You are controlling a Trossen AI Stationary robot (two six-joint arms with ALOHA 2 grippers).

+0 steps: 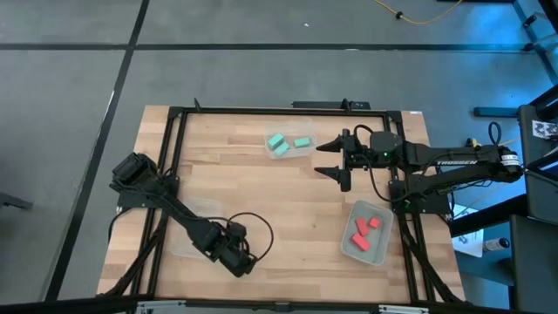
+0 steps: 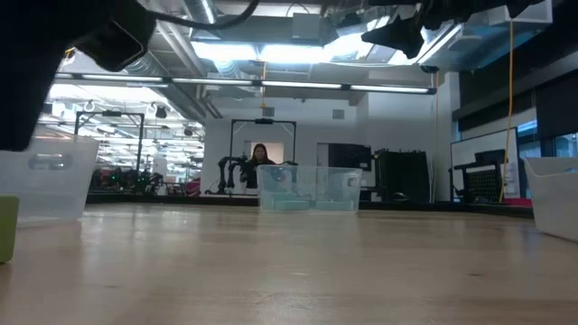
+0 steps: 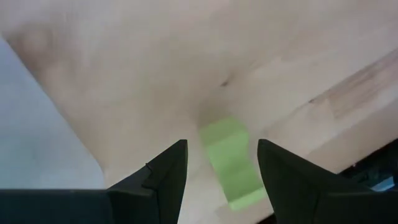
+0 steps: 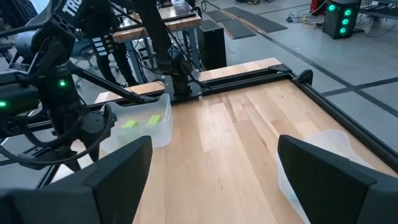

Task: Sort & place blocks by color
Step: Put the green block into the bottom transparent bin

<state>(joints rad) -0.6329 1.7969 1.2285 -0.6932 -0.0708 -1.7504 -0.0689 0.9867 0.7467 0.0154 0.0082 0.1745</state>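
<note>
My left gripper (image 3: 221, 171) (image 1: 241, 260) is open and points down near the table's near edge. Its fingers stand on either side of a lime block (image 3: 231, 163), with gaps to it. That block lies flat on the wood. A lime block (image 2: 7, 229) also shows at the low view's left edge. My right gripper (image 1: 336, 158) (image 4: 211, 168) is open and empty, raised above the table right of the teal bin. Three teal blocks (image 1: 288, 143) lie in the far clear bin (image 1: 307, 150). Red blocks (image 1: 365, 228) lie in the right bin (image 1: 347, 245). Lime blocks (image 4: 140, 122) lie in the left bin (image 4: 163, 128).
A black frame (image 1: 261, 111) runs around the wooden table. The three clear bins stand at the far middle, the right (image 2: 555, 194) and the left (image 2: 50, 181). Bare wood (image 1: 288, 196) lies between them. A person (image 2: 260, 161) shows far off in the room.
</note>
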